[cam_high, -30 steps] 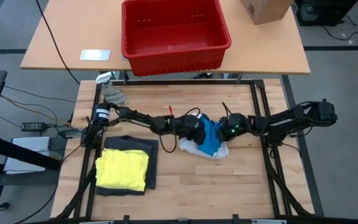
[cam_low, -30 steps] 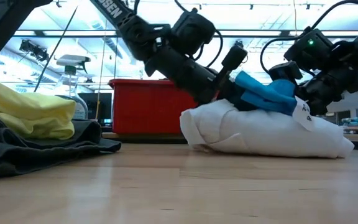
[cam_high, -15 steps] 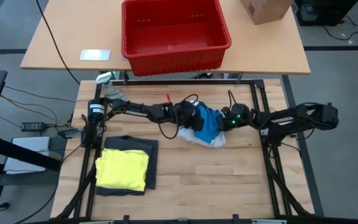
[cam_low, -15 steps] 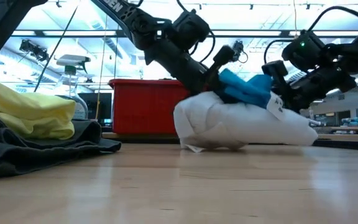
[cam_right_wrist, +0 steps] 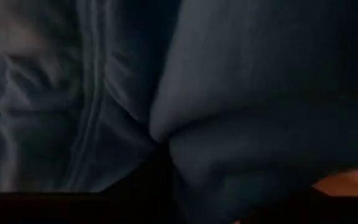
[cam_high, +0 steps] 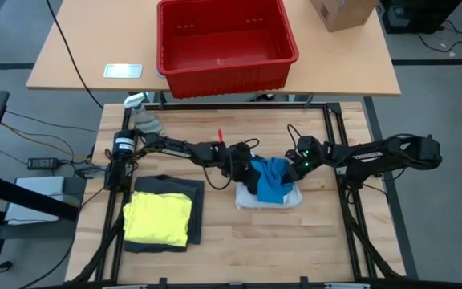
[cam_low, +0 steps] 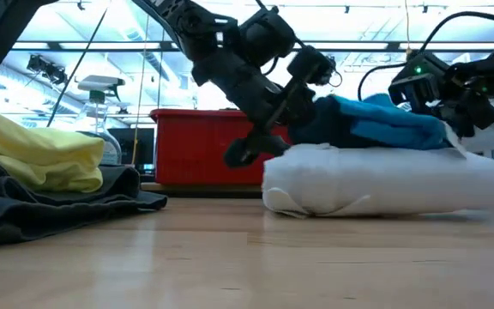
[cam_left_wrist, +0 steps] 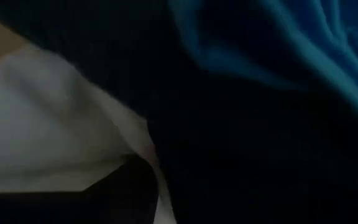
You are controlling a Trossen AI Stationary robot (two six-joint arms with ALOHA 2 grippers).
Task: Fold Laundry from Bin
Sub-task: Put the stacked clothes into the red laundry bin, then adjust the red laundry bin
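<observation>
Table: a pale wooden worktable [cam_high: 239, 241] inside a dark frame; behind it a second tan table [cam_high: 79, 56] carries the red bin [cam_high: 225, 44], a cardboard box [cam_high: 342, 12] at its far right corner and a small flat pale device [cam_high: 123, 71].
Room beyond: in the low view, bright ceiling lights and glass walls behind the bin.
Left gripper [cam_high: 247, 172]: reaches in from the left edge and sits at the left side of the blue garment, against its dark trim; whether its fingers are spread or pinching I cannot tell, the cloth hides them.
Right gripper [cam_high: 293, 167]: reaches in from the right edge and sits at the right side of the blue garment; its fingers are hidden too, so I cannot tell their state.
Blue garment [cam_high: 273, 178]: bunched between the two grippers, lying on top of the white one.
White garment [cam_low: 393, 178]: a folded bundle flat on the wood, under both grippers.
Yellow garment [cam_high: 159, 218]: folded, well to the left gripper's near side, on the dark grey garment [cam_high: 196, 193].
Spray bottle: clear, with a pale head, at the table's far left corner, beside the left arm's base.
</observation>
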